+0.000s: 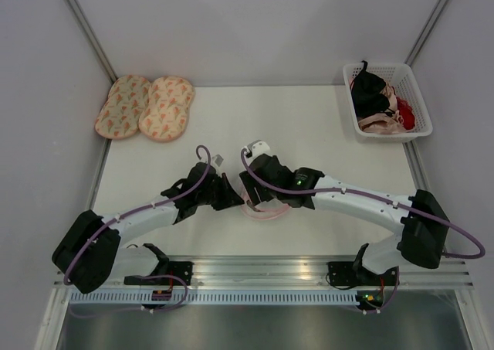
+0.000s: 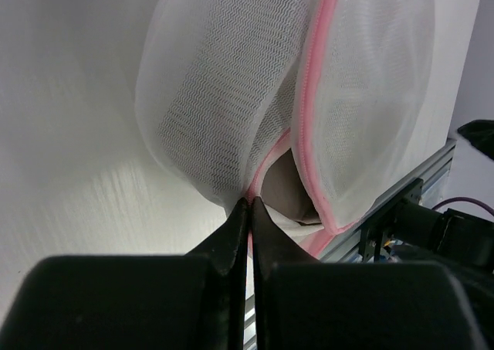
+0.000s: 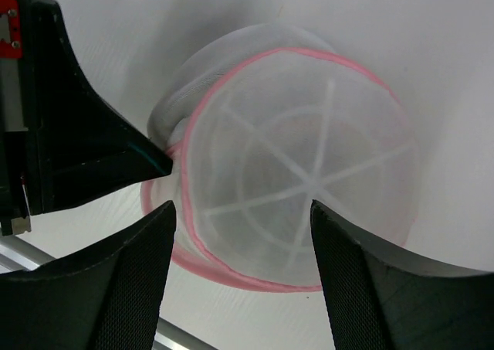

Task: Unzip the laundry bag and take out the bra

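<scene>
Left gripper clamped on round ribbed mesh laundry bag; right gripper agape, empty.

At the far left of the tabletop you have two peach patterned oval pads lying flat side by side, the outer pad touching the inner pad. At the far right you see a white slotted basket close to the wall. Inside it a black bra lies toward the far end, a pale pink garment at the near end, and a red garment against the right side. An aluminium rail runs along the near edge.
</scene>
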`<state>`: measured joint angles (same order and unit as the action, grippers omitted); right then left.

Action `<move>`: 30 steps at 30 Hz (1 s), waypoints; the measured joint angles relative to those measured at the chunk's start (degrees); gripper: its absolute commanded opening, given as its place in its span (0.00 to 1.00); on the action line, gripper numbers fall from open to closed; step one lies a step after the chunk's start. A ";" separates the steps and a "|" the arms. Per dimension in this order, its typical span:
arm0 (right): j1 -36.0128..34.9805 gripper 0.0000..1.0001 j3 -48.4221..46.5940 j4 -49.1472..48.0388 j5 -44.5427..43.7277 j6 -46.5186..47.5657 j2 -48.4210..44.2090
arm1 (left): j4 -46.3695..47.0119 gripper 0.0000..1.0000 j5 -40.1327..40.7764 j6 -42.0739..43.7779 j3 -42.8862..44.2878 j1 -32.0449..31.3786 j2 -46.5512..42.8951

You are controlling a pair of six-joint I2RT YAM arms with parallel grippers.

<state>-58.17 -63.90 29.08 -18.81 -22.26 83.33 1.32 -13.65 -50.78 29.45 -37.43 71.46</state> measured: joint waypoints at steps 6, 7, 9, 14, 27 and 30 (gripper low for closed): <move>-2.93 0.74 -2.84 0.35 -0.50 0.00 4.48 | 1.77 0.02 0.04 -0.61 -0.11 0.00 -0.98; -3.19 0.74 -3.41 0.35 -0.61 0.00 5.27 | 2.08 0.02 0.07 -0.70 -0.11 0.00 -0.98; -4.00 0.74 -4.92 0.76 -1.77 -0.09 7.45 | 2.32 0.02 0.04 -0.87 -0.13 0.00 -0.96; -7.15 0.51 -9.49 4.50 -8.13 -1.14 13.99 | 3.39 0.02 0.07 -1.49 -0.52 0.00 -0.96; -8.33 0.00 -11.17 14.49 -22.93 -7.56 17.44 | 3.56 0.02 0.11 -1.90 -1.73 0.00 -2.93; -8.31 0.00 -11.15 17.38 -27.08 -9.79 14.78 | 3.52 0.02 0.15 -1.90 -1.79 0.00 -3.17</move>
<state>-66.48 -75.05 46.46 -45.89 -32.05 98.10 4.84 -13.50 -52.69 27.66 -37.43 68.29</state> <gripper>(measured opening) 0.011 0.026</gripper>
